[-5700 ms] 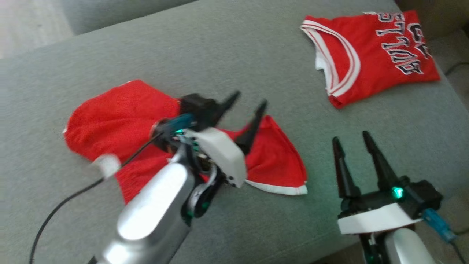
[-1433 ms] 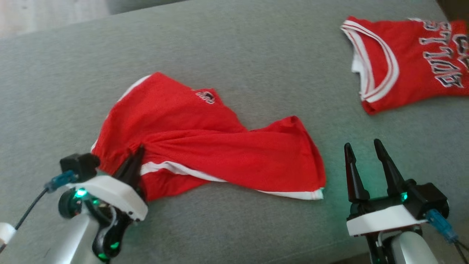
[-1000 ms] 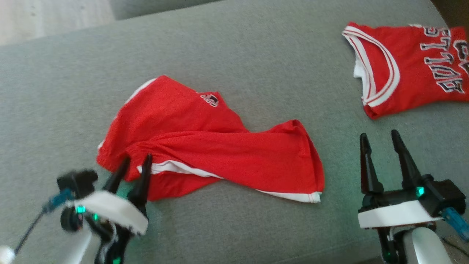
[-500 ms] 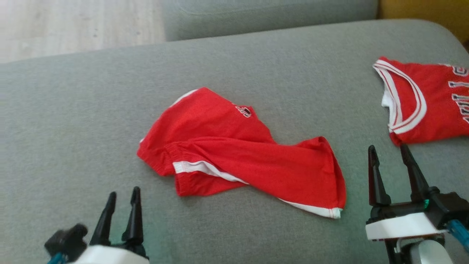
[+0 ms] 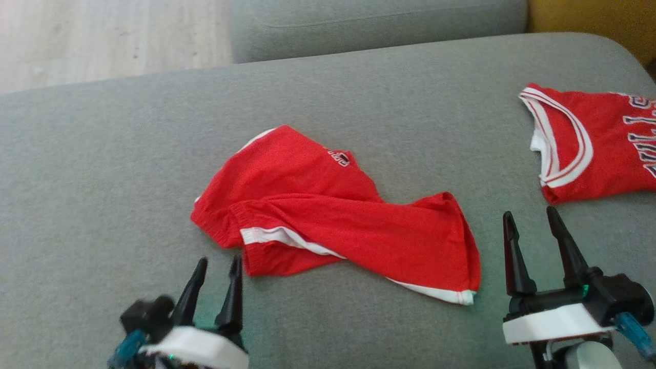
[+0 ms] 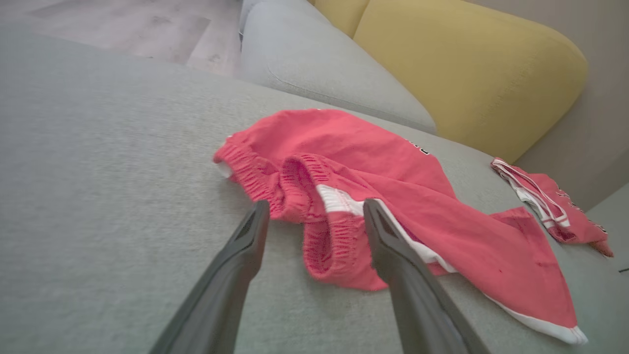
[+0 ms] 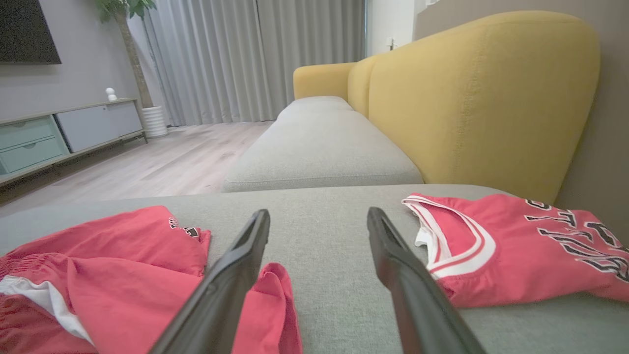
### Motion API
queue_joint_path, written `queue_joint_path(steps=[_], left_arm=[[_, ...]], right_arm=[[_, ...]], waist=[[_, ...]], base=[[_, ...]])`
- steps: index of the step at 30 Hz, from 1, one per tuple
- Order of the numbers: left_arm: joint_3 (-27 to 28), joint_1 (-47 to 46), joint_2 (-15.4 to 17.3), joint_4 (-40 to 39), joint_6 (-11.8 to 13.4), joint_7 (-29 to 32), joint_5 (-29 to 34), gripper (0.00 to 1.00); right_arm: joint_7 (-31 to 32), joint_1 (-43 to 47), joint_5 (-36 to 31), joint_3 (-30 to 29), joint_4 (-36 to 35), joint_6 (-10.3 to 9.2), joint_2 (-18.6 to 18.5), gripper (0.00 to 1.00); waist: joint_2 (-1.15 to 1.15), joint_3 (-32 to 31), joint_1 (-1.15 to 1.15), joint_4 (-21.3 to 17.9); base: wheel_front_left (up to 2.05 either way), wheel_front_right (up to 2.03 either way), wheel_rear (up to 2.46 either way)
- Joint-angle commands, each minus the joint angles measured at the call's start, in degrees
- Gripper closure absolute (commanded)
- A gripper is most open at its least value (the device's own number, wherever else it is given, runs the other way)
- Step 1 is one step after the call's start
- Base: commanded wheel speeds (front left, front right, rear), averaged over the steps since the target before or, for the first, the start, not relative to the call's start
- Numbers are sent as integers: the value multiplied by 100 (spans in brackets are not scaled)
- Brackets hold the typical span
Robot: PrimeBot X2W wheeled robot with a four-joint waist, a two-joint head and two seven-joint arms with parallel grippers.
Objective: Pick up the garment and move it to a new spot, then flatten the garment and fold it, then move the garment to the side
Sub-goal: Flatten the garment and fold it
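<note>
The left gripper (image 5: 219, 260) and right gripper (image 5: 529, 212) each have two tapered black fingers, a white base, black housing, green light and blue plug.

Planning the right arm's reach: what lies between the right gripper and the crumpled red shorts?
Bare grey cushion alone separates the right gripper from the red shorts, seen in the head view.

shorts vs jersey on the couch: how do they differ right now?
The shorts lie twisted and rumpled mid-cushion; the jersey lies flat and looks folded, off to the right. The shorts carry only a small logo; the jersey has large black-and-white lettering. Both are red with white trim and rest on the grey cushion.
</note>
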Motion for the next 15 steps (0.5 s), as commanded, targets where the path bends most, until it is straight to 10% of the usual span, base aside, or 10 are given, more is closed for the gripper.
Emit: queue_joint_path(steps=[1,15], left_arm=[[114,-358,-50,-55,-17,83,19,0],[152,-942,-84,647,37,627,-218,0]], right_arm=[[-62,-182,6,146,-163,39,-31,0],[-62,-250,116,119,-173,39,-31,0]], waist=[[0,64,0,-118],[0,348,0,-611]], base=[[0,0,0],[0,0,0]])
